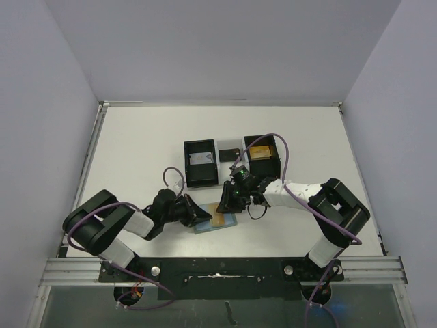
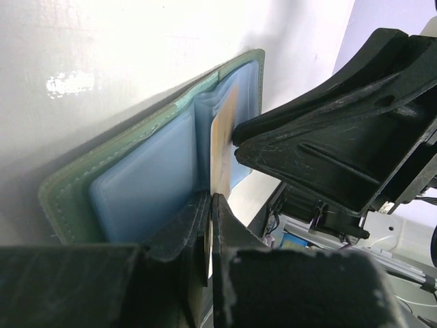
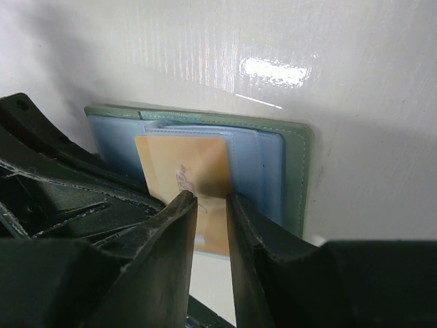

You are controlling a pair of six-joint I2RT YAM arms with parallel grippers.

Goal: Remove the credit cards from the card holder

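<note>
The sage-green card holder [image 1: 207,229] lies open on the table, its pale blue pockets [image 2: 136,191] facing up. A gold-orange credit card [image 3: 184,160] sticks partway out of a pocket. My left gripper [image 2: 210,198] is shut on this card's [image 2: 224,137] near edge, at the holder's left side [image 1: 196,214]. My right gripper [image 3: 212,198] stands slightly open over the holder [image 3: 295,164], with its fingertips [image 3: 186,199] down at the card and pocket and nothing clamped between them. In the top view it [image 1: 227,203] comes in from the right.
Two black open boxes stand behind the holder. The left box [image 1: 188,171] holds a grey card [image 1: 199,158] and the right box [image 1: 274,162] holds a gold-orange card [image 1: 260,152]. A dark card [image 1: 228,154] lies on the table between them.
</note>
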